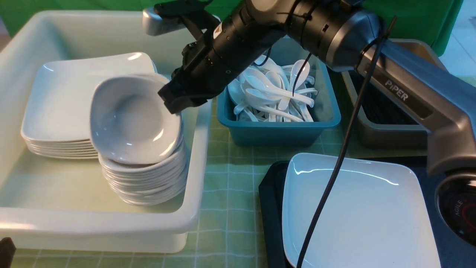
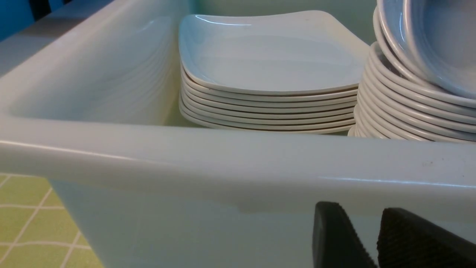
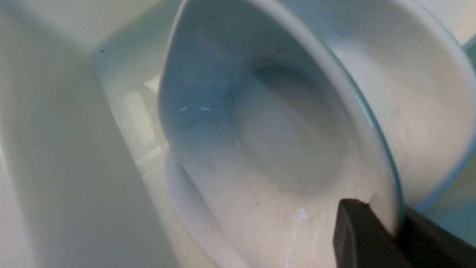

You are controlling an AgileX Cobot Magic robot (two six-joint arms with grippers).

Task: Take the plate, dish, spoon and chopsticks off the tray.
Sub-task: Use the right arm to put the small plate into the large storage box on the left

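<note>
My right gripper is shut on the rim of a small white squarish dish. It holds the dish tilted just over a stack of like dishes in the white bin. In the right wrist view the fingers pinch the dish at its edge, with the gripper low in the picture. The large white plate lies on the black tray at the front right. On the part of the tray in view, the spoon and chopsticks are out of view. My left gripper stands open and empty before the bin's outer wall.
The big white bin also holds a stack of large plates. Behind the tray, a teal bin holds several white spoons. A brown bin stands at the back right. A black cable hangs across the plate.
</note>
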